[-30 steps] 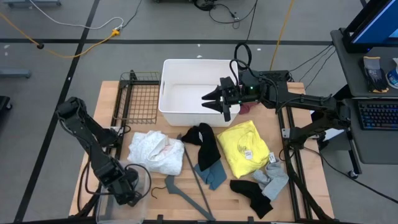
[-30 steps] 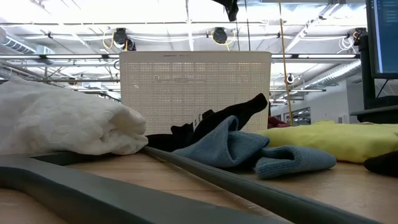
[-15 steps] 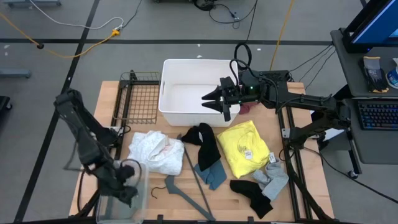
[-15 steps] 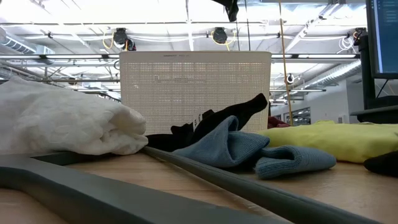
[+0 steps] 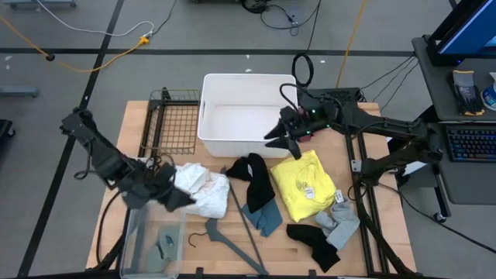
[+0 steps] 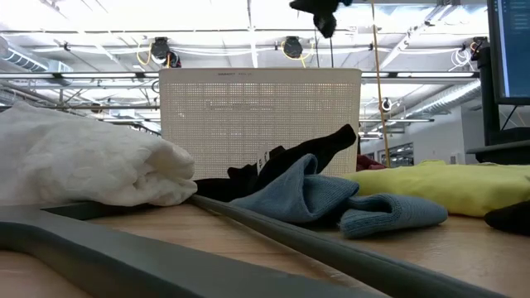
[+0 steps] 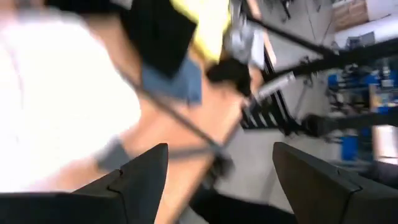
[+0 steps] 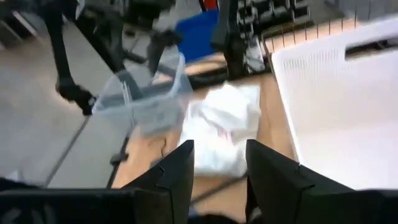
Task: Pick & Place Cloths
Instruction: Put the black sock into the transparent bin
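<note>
Left wrist view is motion-smeared; I can make out only rough patches of the white cloth (image 7: 56, 93) and yellow cloth (image 7: 205, 18). The left hand (image 5: 180, 198) blurs against the white cloth in the high view, so I cannot confirm contact. The low view cuts off the right hand (image 6: 323, 10) at its top edge. The maroon cloth (image 5: 308, 136) lies mostly hidden beneath that arm.
</note>
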### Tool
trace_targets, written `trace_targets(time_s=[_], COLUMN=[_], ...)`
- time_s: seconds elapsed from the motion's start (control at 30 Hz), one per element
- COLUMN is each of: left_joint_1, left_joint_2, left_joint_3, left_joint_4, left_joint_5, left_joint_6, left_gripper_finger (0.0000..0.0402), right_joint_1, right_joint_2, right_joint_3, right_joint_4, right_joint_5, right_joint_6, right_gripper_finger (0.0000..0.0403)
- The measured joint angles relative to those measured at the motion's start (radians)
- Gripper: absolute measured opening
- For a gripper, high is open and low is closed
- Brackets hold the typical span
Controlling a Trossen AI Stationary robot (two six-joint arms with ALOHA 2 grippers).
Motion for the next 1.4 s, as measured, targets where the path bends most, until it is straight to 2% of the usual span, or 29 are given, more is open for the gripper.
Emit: trace_targets(time_s=[0.13,0.3,0.43,0.53,0.7,0.83,1.1,1.4], left_joint_1=[0.131,0.284,0.386,0.441,0.499,0.522,0.537,0.539], left_joint_2=[0.002,0.03,0.061,0.076,0.066,0.029,-0.071,-0.082], left_joint_3=[0.0,0.0,0.0,-0.019,-0.143,-0.257,-0.371,-0.384], left_joint_4=[0.024,0.133,0.215,0.274,0.443,0.546,0.552,0.5], left_joint_5=[-0.026,-0.032,0.03,0.075,0.108,0.161,0.161,0.151], left_joint_6=[0.249,0.603,0.834,0.933,0.982,0.99,1.016,1.017], left_gripper_finger=[0.0294,0.0294,0.0294,0.0294,0.0294,0.0294,0.0294,0.0294], right_joint_1=[0.02,0.093,0.188,0.271,0.386,0.441,0.481,0.526], right_joint_2=[-0.049,-0.097,-0.115,-0.116,-0.103,-0.07,0.075,0.209], right_joint_3=[0.0,0.0,0.0,0.0,0.0,0.0,0.0,0.0], right_joint_4=[-0.115,-0.252,-0.372,-0.419,-0.422,-0.429,-0.429,-0.436], right_joint_5=[-0.002,-0.003,-0.005,-0.004,0.004,0.058,0.077,0.076], right_joint_6=[-0.011,-0.009,-0.006,-0.004,-0.005,-0.014,-0.03,-0.008], right_gripper_finger=[0.0137,0.0137,0.0137,0.0137,0.0137,0.0137,0.0137,0.0137])
